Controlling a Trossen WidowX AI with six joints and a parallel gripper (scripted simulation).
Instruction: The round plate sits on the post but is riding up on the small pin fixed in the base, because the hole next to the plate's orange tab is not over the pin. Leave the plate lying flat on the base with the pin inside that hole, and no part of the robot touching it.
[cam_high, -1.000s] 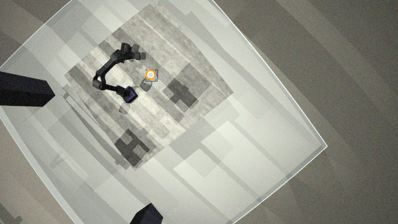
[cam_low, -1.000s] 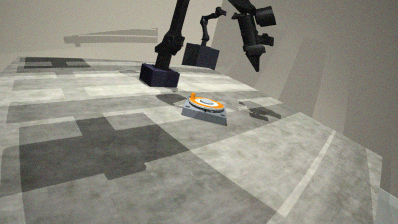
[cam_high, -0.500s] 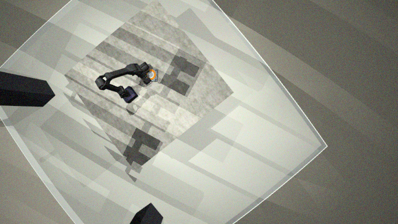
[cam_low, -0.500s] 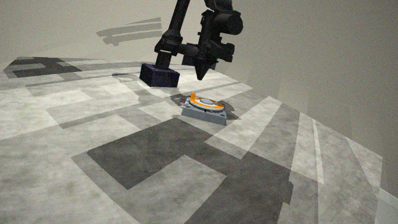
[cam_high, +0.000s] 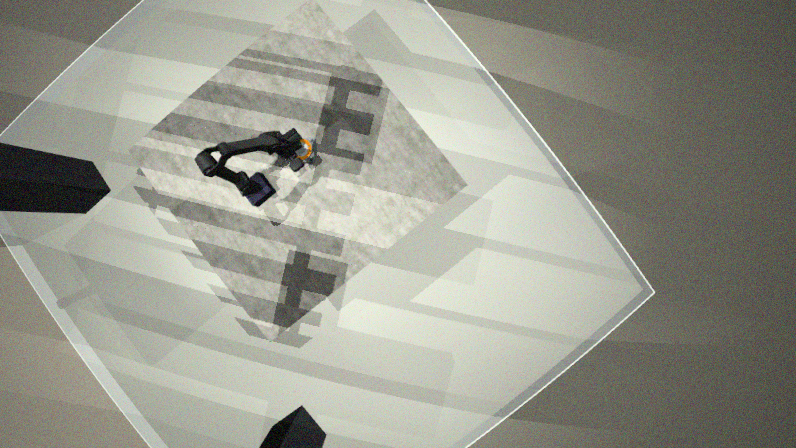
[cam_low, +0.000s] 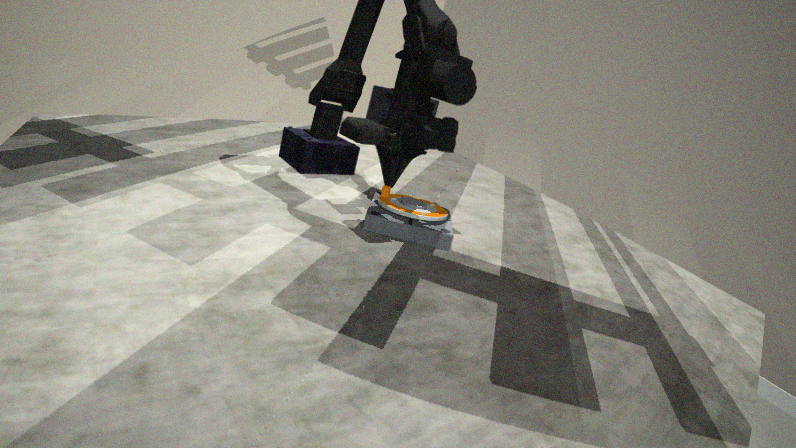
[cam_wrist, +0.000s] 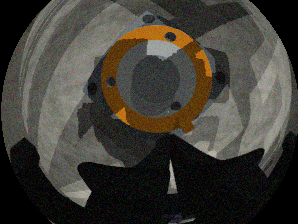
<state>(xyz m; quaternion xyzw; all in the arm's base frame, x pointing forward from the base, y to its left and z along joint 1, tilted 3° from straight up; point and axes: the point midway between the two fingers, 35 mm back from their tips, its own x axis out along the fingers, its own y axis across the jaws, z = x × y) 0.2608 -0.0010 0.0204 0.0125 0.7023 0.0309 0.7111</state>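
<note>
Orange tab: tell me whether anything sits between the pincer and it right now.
Nothing visible stands in the way. In the exterior view the shut pincer points straight down at the orange tab on the round plate, its tip at the tab; whether they touch cannot be told. The plate sits on the grey base.

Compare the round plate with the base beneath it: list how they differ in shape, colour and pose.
The round plate is a ring with an orange band; the base is a square grey block. The plate sits slightly tilted, one edge raised; the base lies flat on the floor. The plate carries an upright orange tab; the base shows none. Both share one centre.
</note>
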